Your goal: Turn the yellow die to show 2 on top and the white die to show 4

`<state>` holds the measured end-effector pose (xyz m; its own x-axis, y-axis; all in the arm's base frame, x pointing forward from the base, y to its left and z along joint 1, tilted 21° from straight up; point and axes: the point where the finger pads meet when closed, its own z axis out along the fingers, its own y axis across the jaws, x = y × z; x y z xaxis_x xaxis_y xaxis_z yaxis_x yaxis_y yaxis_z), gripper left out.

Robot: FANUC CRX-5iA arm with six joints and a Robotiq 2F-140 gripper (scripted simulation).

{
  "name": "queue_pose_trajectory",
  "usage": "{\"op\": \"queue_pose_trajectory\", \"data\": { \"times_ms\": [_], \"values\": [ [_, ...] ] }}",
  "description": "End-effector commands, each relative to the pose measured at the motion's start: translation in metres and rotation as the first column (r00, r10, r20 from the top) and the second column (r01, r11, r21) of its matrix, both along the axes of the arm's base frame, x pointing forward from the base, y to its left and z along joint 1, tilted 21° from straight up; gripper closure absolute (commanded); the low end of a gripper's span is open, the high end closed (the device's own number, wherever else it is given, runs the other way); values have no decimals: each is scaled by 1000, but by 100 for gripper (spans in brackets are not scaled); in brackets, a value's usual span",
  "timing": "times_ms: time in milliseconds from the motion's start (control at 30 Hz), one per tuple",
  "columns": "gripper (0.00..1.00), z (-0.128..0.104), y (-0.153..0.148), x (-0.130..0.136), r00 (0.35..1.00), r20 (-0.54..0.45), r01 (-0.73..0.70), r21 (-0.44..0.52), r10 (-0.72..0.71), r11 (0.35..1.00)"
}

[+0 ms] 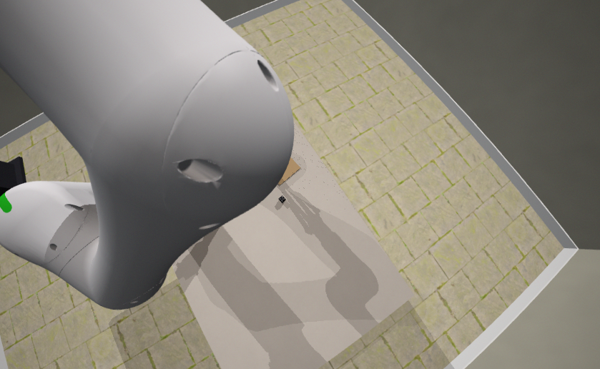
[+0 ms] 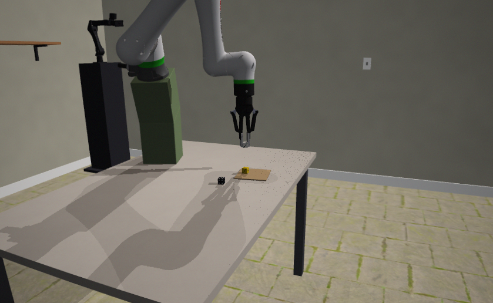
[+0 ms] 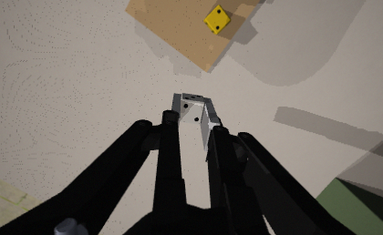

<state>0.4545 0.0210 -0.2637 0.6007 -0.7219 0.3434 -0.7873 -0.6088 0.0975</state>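
My gripper [image 2: 244,143] is shut on the white die [image 3: 193,111] and holds it well above the table, to the side of the mat. In the wrist view the die sits between the grey fingertips. The yellow die [image 2: 244,169] lies on the brown mat [image 2: 252,174] near its left end; in the wrist view the yellow die [image 3: 217,19] shows two pips on top and the mat [image 3: 190,28] lies at the top. The black die [image 2: 221,180] lies on the table left of the mat, also seen in the top view [image 1: 282,199].
The arm's large white body [image 1: 132,128] blocks most of the top view; only a corner of the mat [image 1: 290,170] shows there. A green pedestal [image 2: 158,116] and a black column [image 2: 103,116] stand at the table's back. The table's right edge lies close to the mat.
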Motion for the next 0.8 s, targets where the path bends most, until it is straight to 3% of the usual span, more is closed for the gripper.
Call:
{"op": "queue_pose_trajectory", "data": {
  "times_ms": [0, 200, 467, 567, 600, 633, 667, 767],
  "values": [
    [87, -7, 18, 40, 987, 57, 149, 18, -149, 989],
    [87, -20, 51, 70, 942, 100, 315, 66, -320, 947],
    [87, -27, 64, 95, 940, 105, 310, 137, -325, 941],
    [87, -37, 90, 145, 940, 102, 286, 292, -327, 913],
    [87, -37, 90, 145, 940, 102, 286, 292, -327, 913],
    [87, -40, 101, 164, 941, 94, 274, 358, -326, 893],
    [87, -40, 101, 164, 941, 94, 274, 358, -326, 893],
    [87, -42, 117, 196, 946, 61, 250, 486, -318, 838]
  ]
}}
